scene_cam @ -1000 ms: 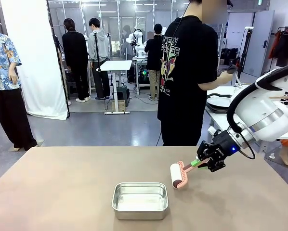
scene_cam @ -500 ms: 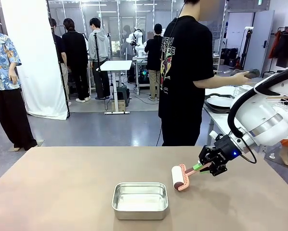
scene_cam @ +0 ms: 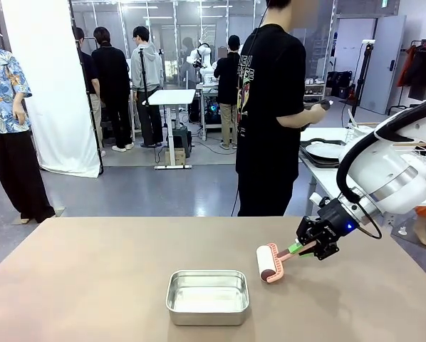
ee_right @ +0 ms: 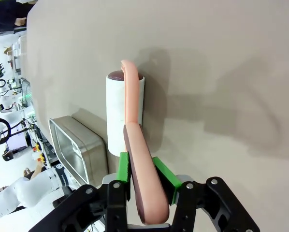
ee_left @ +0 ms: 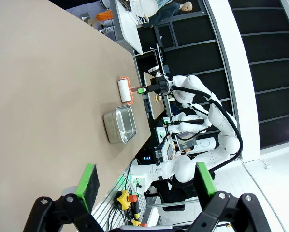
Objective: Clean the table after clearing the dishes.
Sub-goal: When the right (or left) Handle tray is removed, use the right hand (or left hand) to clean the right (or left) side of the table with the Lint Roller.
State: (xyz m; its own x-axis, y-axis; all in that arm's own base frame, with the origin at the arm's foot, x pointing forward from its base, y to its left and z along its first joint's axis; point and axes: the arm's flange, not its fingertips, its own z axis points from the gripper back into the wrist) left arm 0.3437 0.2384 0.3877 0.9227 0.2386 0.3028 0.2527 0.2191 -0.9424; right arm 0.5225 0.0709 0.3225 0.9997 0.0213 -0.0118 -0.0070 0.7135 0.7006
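The right gripper [scene_cam: 303, 249] pinches the smooth pink handle of a lint roller [scene_cam: 268, 263], its white cylinder seemingly touching the matte taupe table [scene_cam: 92, 285] near a shiny rectangular steel pan [scene_cam: 207, 296]; the left gripper [ee_left: 147, 180] hangs spread

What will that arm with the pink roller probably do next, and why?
Probably push the lint roller along the table in a short stroke. The right gripper is shut on its pink handle, the white roll seems to rest on the tabletop beside the steel pan, and open tabletop lies around it.
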